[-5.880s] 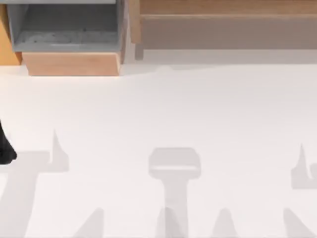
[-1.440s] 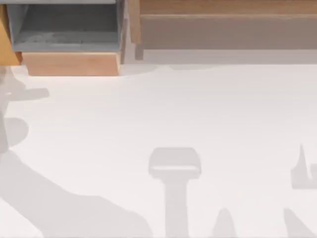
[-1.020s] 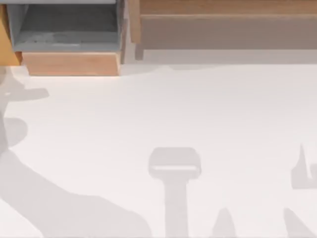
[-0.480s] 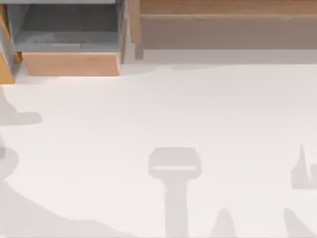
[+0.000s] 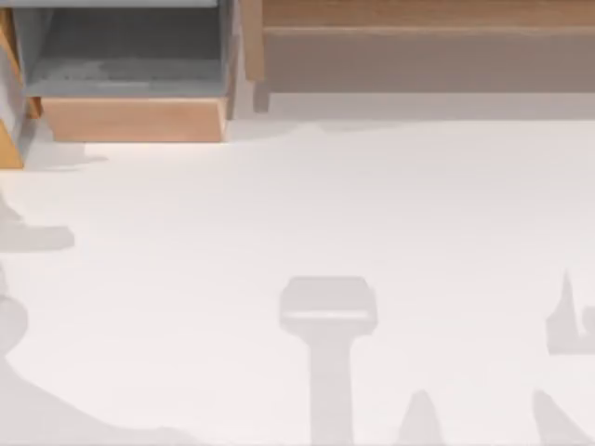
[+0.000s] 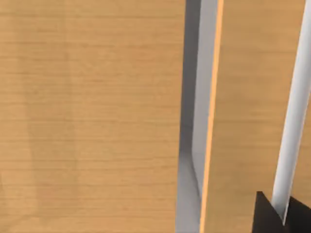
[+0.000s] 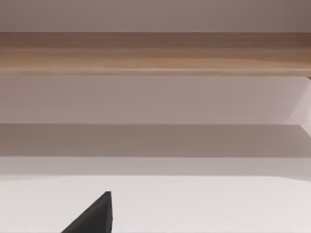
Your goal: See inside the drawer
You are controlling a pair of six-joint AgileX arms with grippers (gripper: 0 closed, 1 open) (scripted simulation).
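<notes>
The drawer (image 5: pixel 7 149) sits at the far left edge of the top view, at the back of the worktop (image 5: pixel 307 214). There it shows as a sliver of orange-brown wood with a strip of grey lining (image 5: pixel 11 93) behind it. It is just beside the tan drawer (image 5: pixel 130 119), which stands open with its grey inside in view. A long wooden cabinet (image 5: pixel 418 37) runs along the back to the right. In the left wrist view the drawer's front (image 6: pixel 248 97) is close up, with a pale bar handle (image 6: pixel 291 121) running along it. A narrow grey gap (image 6: pixel 194 97) lies between this front and the neighbouring wood panel (image 6: pixel 92 116). The left gripper (image 6: pixel 282 221) is at that handle. Its dark jaws lie on either side of the bar's end and look clamped on it. The right gripper (image 7: pixel 95 218) hangs low over the bare worktop, facing the cabinet, well away from the drawer. I cannot tell how its jaws stand.
</notes>
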